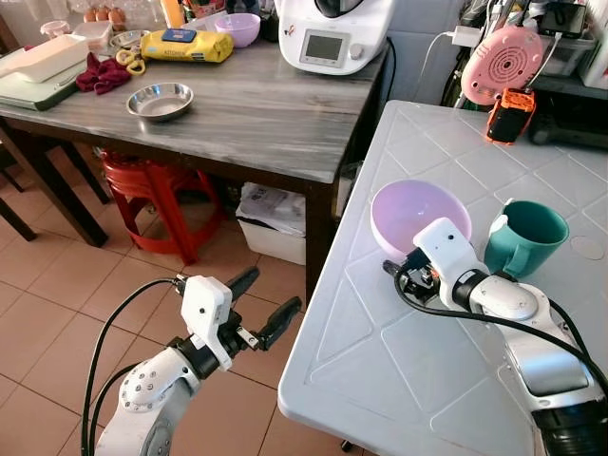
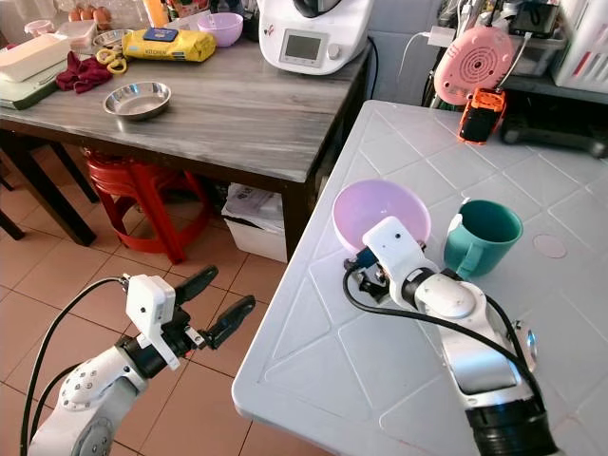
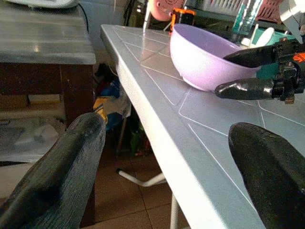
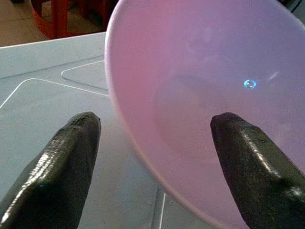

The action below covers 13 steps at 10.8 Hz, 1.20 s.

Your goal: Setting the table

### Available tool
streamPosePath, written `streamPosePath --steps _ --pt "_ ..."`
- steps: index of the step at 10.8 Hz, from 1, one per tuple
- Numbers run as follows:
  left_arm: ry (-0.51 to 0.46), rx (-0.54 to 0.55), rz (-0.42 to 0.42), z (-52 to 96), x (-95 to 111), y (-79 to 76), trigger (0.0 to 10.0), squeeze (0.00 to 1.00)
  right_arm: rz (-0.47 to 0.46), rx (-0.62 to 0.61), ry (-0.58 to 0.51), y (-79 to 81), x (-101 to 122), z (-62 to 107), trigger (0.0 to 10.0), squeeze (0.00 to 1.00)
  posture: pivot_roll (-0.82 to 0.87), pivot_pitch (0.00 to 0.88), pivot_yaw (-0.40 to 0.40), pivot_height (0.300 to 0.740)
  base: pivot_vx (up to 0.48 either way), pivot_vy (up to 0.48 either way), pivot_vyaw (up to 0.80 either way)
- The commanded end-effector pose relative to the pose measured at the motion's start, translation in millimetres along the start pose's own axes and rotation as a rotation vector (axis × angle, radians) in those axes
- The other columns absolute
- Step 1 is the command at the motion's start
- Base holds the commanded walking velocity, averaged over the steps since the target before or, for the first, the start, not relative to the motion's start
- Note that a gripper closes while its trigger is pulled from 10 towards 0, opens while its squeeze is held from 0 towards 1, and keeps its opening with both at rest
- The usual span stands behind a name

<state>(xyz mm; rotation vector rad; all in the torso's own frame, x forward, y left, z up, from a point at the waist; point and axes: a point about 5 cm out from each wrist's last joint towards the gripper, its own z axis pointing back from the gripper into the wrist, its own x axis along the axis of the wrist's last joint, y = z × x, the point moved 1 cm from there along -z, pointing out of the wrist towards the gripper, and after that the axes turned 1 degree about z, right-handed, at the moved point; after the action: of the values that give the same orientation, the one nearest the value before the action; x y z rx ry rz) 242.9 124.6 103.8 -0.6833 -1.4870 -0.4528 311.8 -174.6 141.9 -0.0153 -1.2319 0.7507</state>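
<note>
Fingers of my right gripper (image 4: 155, 157) are spread wide, one on each side of the rim of the purple bowl (image 1: 418, 213): one finger sits outside the bowl and the other reaches over the inside. They are not squeezing it. The bowl sits on the white table (image 1: 380, 380), close to the edge nearest the wooden table (image 1: 266, 104). A green mug (image 1: 525, 237) stands just beside the bowl, on its right.

My left gripper (image 1: 261, 304) hangs in the air over the tiled floor (image 1: 57, 313), off to the left of the white table. Its two fingers are spread apart too, and it holds nothing.

On the wooden table I can see a small metal dish (image 1: 160, 100), a red cloth (image 1: 103, 73), a yellow pack (image 1: 186, 45), another purple bowl (image 1: 237, 28) and a white kitchen machine (image 1: 334, 33). A red stool (image 1: 152, 185) stands under that table
</note>
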Motion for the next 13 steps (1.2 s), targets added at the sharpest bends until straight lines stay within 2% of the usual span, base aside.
streamPosePath --steps 1,10,13 --pt "0.021 0.004 -0.002 1.8 -3.0 -1.1 10.0 0.00 0.002 0.015 -0.008 -0.7 2.3 -1.9 0.0 0.00 -0.04 0.112 0.041 0.740 0.000 0.000 0.00" --pt "0.041 0.005 -0.009 2.9 -6.6 -0.7 10.0 0.00 0.071 0.033 0.006 -0.2 -0.9 -3.3 0.0 0.00 -0.03 0.110 0.045 0.740 0.000 0.000 0.00" --pt "0.007 -0.025 0.004 1.6 -3.9 -2.9 10.0 0.00 0.076 0.044 0.013 0.3 -3.3 -4.0 0.0 0.00 -0.03 0.102 0.040 0.740 0.000 0.000 0.00"
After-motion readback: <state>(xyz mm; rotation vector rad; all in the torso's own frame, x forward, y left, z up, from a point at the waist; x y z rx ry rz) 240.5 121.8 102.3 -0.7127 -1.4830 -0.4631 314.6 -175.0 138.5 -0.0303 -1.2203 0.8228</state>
